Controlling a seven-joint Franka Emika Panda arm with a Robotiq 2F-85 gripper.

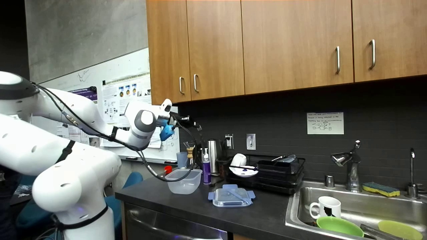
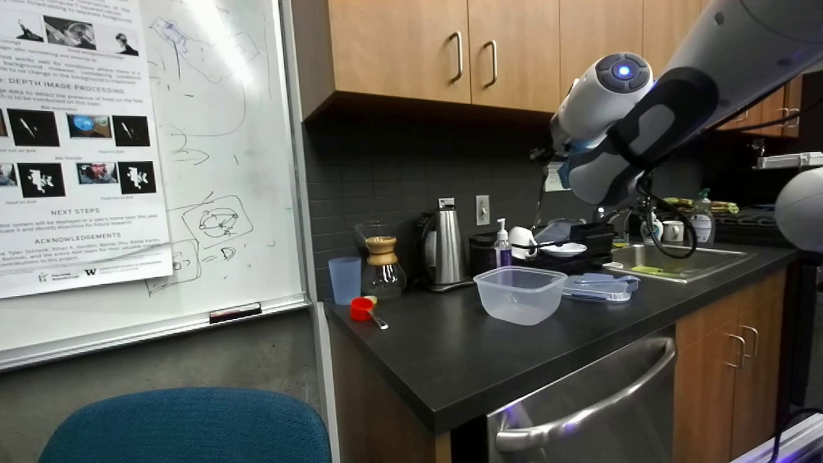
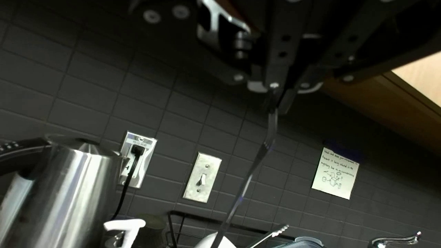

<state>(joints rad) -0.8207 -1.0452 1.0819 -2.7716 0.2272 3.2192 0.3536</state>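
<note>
As the gripper [image 3: 277, 102] hovers higher than the silver kettle [image 2: 448, 251], its jaws are clamped on a long, thin, dark utensil [image 3: 245, 183]!

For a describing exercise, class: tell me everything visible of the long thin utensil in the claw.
The utensil is slender, dark and metallic-looking, bending just below the claw, which is shut on its upper end. It hangs steeply downward; the wrist view cuts off its lower end, so contact there cannot be told.
</note>
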